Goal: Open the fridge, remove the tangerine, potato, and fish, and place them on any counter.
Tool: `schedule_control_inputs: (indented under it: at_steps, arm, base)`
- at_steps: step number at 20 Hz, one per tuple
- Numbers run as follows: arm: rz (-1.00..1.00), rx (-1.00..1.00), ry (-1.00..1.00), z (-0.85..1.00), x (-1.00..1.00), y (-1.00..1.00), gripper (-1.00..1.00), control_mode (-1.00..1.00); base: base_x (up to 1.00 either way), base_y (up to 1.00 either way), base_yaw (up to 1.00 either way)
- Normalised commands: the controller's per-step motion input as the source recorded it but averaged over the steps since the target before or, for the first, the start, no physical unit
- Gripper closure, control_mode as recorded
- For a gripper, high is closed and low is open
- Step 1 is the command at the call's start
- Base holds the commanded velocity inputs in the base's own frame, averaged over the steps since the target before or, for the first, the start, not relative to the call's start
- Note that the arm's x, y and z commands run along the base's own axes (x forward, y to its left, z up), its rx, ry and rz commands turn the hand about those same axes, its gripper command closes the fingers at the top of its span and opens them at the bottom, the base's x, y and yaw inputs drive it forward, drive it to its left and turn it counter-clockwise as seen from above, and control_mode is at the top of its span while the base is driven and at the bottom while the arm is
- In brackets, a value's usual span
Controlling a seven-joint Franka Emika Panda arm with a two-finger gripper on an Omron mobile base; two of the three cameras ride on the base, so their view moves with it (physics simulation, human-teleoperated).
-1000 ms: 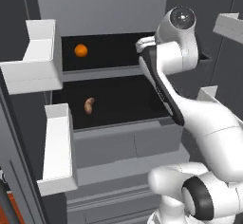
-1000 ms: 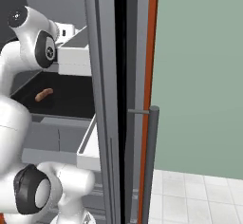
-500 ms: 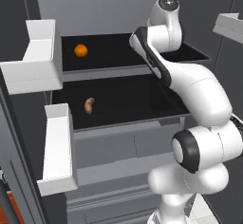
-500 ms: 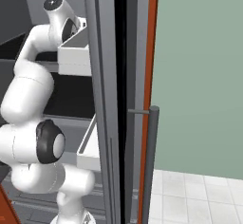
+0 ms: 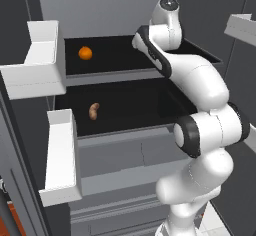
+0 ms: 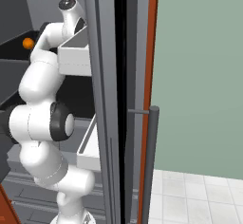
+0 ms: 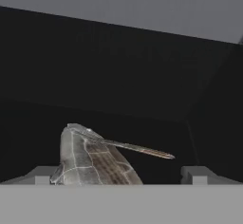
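Hovering w/ gripper [image 7: 121, 175] spread wide over fish [image 7: 92, 159] on dark fridge [image 5: 125, 10] shelf, tangerine [image 5: 85, 53] to left.

One tangerine [image 5: 85, 53], potato [image 5: 93, 111], fish [image 7: 92, 159]

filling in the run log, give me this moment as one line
fridge: open | tangerine: upper shelf | potato: lower shelf | fish: between gripper fingertips, ungrasped | gripper: open

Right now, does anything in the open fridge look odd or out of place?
Nothing stands out. The tangerine lies on the upper shelf, the potato on the shelf below, and the fish lies intact on a dark shelf between the open end effector's fingertips.
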Motion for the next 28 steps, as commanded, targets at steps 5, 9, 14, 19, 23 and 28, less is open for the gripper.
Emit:
schedule_control_inputs:
  at_steps: [5, 9, 14, 19, 23, 28]
  arm:
    - [0.0, 0.0, 0.01, -0.64, -0.54, 0.02, 1.0, -1.0]
    - [-0.04, 0.0, 0.0, -0.69, -0.97, 0.01, 1.0, -1.0]
    - [-0.03, 0.0, -0.16, 0.04, -1.0, 0.2, 1.0, -1.0]
    - [0.0, 0.0, -0.19, 0.49, -1.0, 0.41, 1.0, -1.0]
    - [0.0, 0.06, 0.0, 0.15, -1.0, 0.22, 1.0, -1.0]
    - [0.0, 0.1, 0.05, 0.0, -1.0, 0.07, 1.0, -1.0]
  base:
    - [0.0, 0.0, 0.0]
    - [0.0, 0.0, 0.0]
    - [0.0, 0.0, 0.0]
    - [0.0, 0.0, 0.0]
    - [0.0, 0.0, 0.0]
    - [0.0, 0.0, 0.0]
